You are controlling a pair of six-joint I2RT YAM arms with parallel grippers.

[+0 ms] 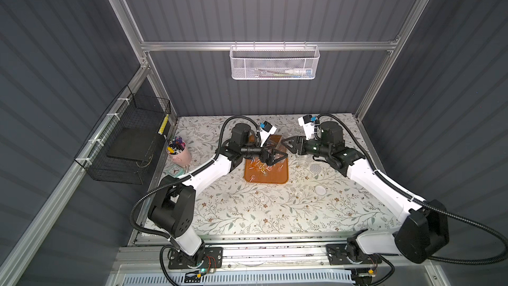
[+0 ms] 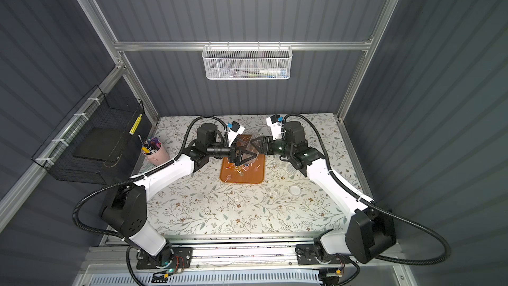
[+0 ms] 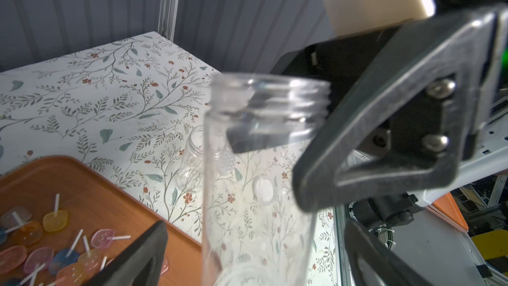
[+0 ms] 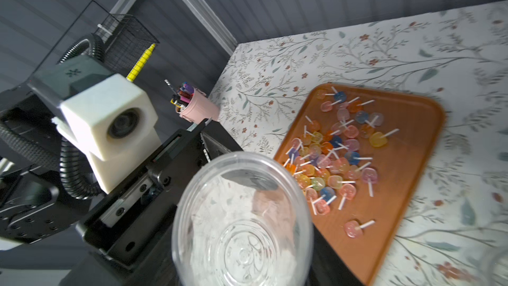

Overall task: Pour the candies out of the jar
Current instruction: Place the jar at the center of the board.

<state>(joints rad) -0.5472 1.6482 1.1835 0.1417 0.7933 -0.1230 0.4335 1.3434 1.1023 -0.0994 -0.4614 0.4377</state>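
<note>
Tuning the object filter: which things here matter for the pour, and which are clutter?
Job: jar, candies, orange tray.
Clutter: pink pen cup, small empty jar, round lid, white mesh basket, black wire basket.

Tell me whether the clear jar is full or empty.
Empty. The jar shows only clear walls and base in both wrist views, and the candies lie spread on the orange tray.

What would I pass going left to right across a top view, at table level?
black wire basket → pink cup of pens → orange tray → round clear lid
</note>
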